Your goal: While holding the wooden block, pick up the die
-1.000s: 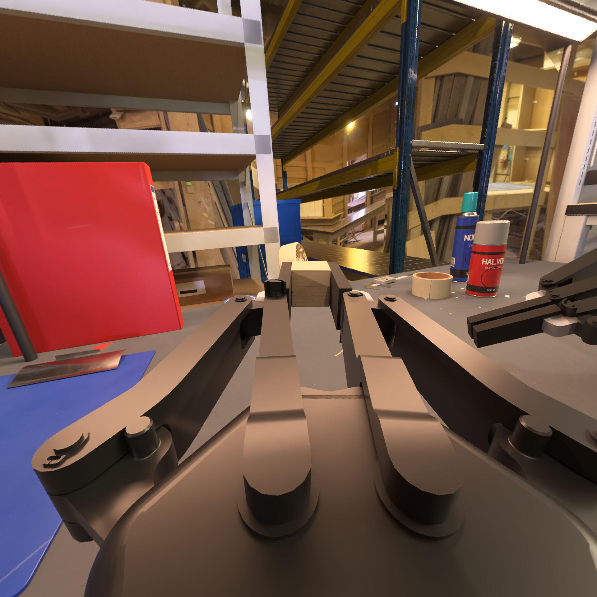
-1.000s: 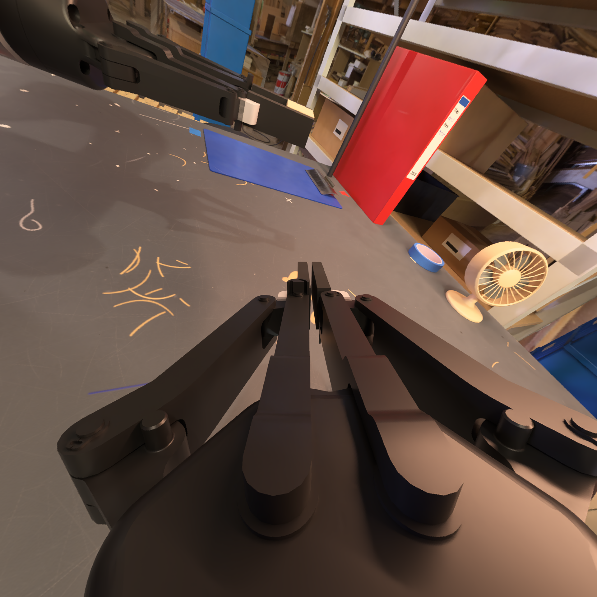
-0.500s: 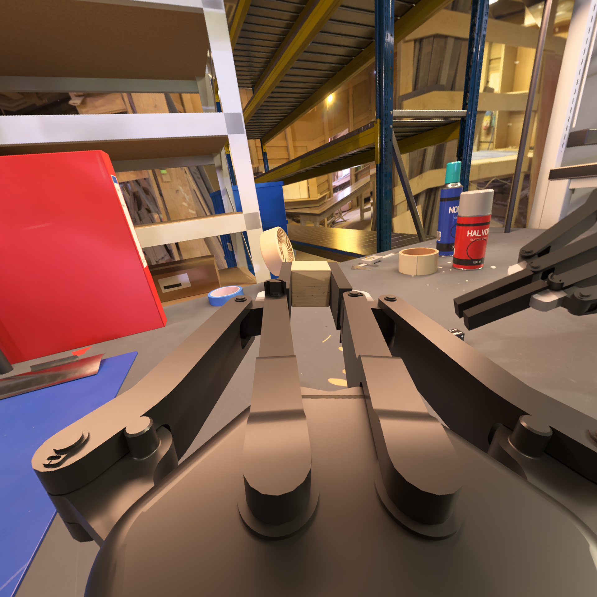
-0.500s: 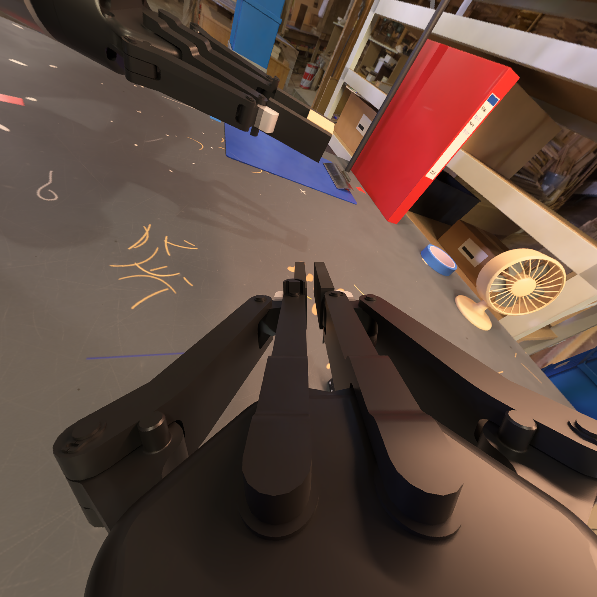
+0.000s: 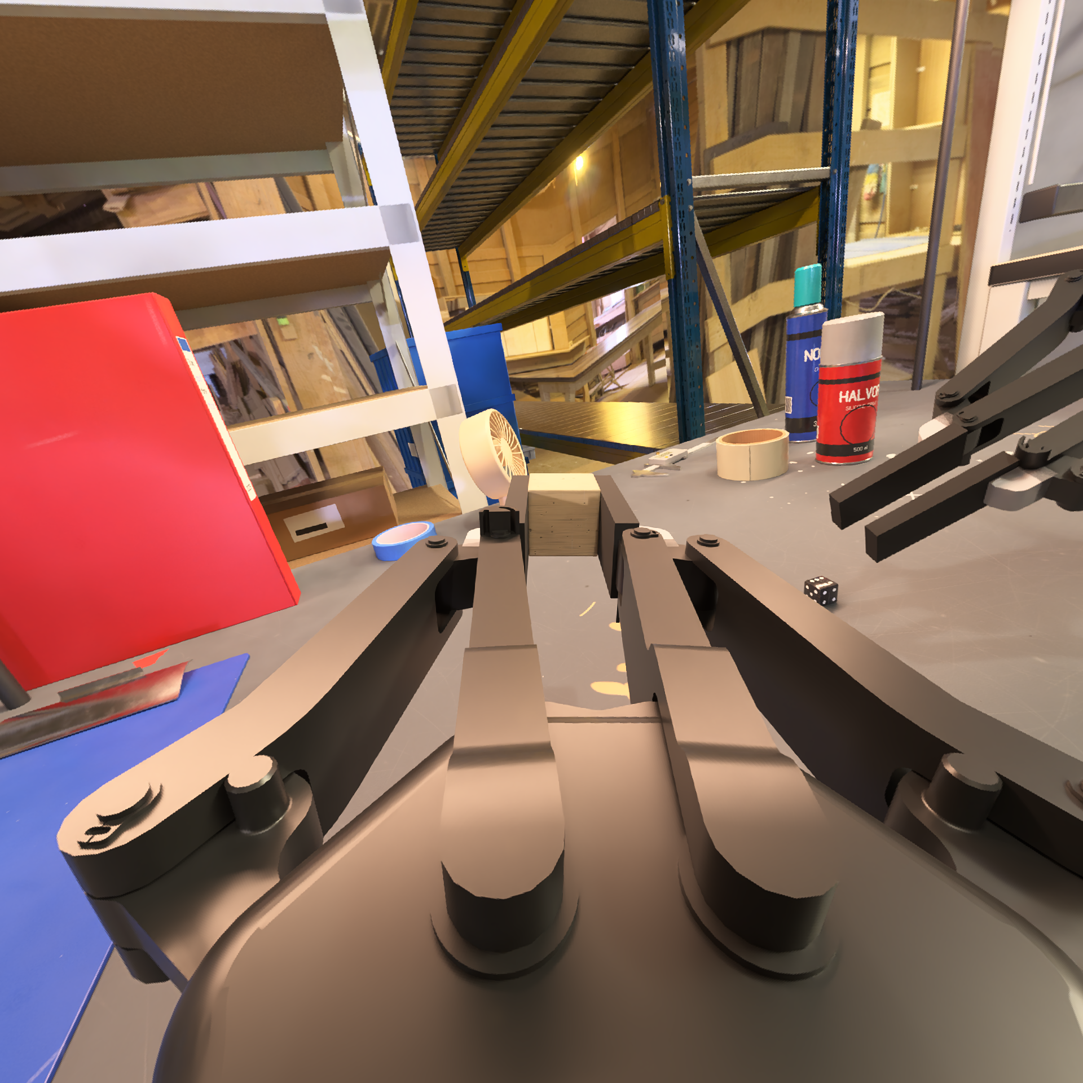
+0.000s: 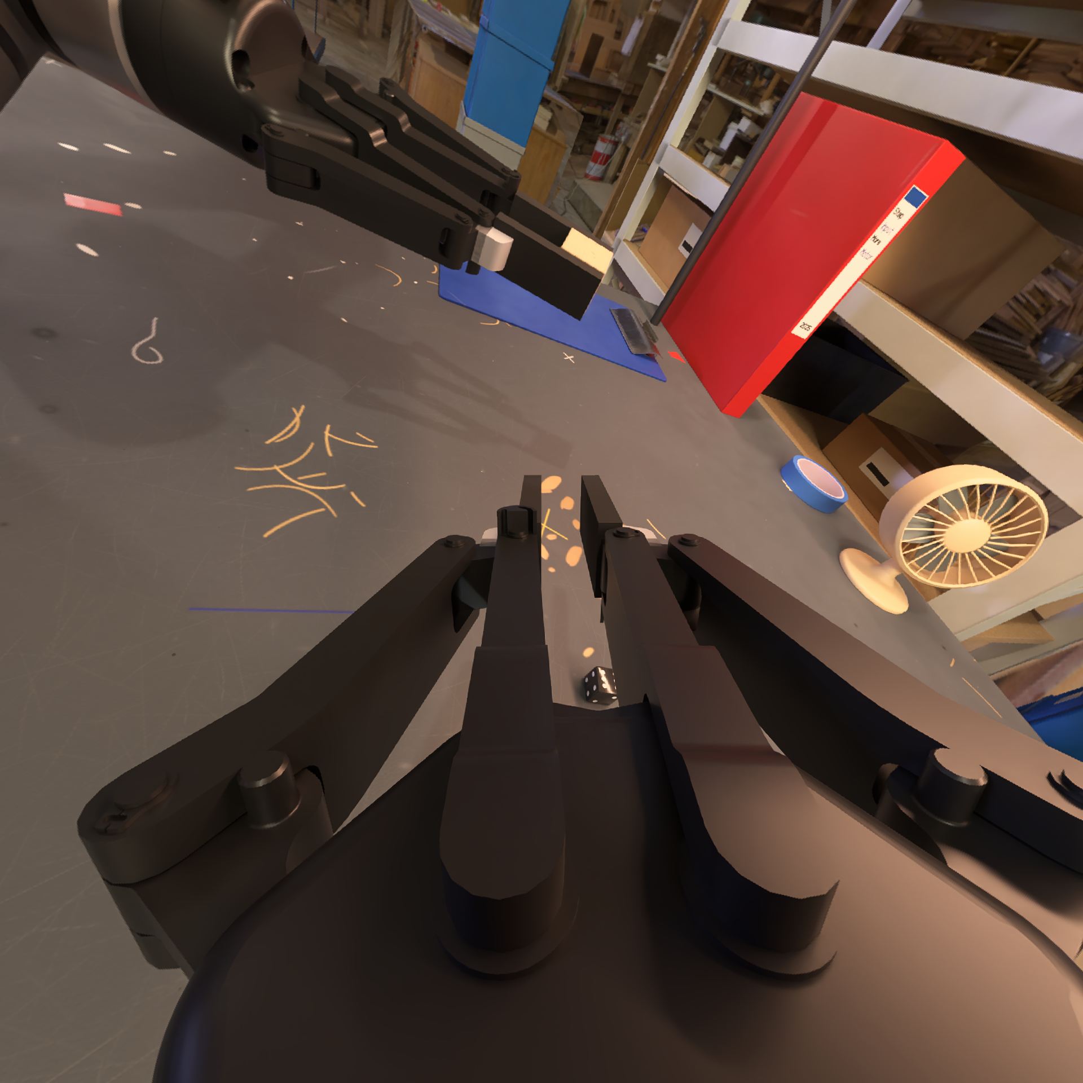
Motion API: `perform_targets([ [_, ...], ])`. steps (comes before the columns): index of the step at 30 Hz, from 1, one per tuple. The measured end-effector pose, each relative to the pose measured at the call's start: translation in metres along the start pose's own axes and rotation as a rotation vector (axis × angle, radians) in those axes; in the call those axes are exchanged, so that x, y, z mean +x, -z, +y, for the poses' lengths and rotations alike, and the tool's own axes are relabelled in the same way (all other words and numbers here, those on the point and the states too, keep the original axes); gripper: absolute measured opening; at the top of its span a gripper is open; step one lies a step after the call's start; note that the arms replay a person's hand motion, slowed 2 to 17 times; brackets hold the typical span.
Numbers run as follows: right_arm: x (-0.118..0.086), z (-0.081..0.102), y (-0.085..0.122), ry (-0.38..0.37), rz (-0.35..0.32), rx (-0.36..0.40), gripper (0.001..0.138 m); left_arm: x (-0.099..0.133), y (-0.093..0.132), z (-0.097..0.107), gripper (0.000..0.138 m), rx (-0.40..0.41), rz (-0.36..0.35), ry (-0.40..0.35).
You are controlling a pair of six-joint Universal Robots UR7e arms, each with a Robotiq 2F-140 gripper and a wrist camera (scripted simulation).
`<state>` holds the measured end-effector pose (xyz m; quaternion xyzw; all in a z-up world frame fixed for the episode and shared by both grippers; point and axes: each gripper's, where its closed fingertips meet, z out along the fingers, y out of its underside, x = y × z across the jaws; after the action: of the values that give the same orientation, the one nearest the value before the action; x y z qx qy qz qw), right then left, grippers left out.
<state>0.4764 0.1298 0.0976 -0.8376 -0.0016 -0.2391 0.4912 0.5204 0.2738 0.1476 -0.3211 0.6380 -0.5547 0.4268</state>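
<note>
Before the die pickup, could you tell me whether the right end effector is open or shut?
Open: the right end effector shows bare table between its fingertips, with the die lying loose below.

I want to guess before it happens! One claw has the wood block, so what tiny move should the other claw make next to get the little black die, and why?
Probably pull back and dip down. The right gripper is slightly open and empty, its tips reaching past the die, which sits on the table back near the palm. The left gripper is shut on the wooden block.
</note>
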Motion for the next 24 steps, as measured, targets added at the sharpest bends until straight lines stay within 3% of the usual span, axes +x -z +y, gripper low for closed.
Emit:
perform_targets([
  [9, 0.015, 0.003, 0.004, -0.086, 0.046, -0.026, 0.019, -0.003, 0.0, 0.001, 0.029, -0.003, -0.009, 0.013],
  [16, 0.022, 0.009, -0.003, -0.237, 0.064, -0.065, 0.025, -0.006, 0.0, 0.003, 0.029, -0.012, -0.015, 0.03],
  [24, 0.019, 0.02, -0.017, -0.393, 0.061, -0.136, 0.041, -0.007, -0.001, 0.006, 0.029, -0.021, -0.017, 0.043],
])
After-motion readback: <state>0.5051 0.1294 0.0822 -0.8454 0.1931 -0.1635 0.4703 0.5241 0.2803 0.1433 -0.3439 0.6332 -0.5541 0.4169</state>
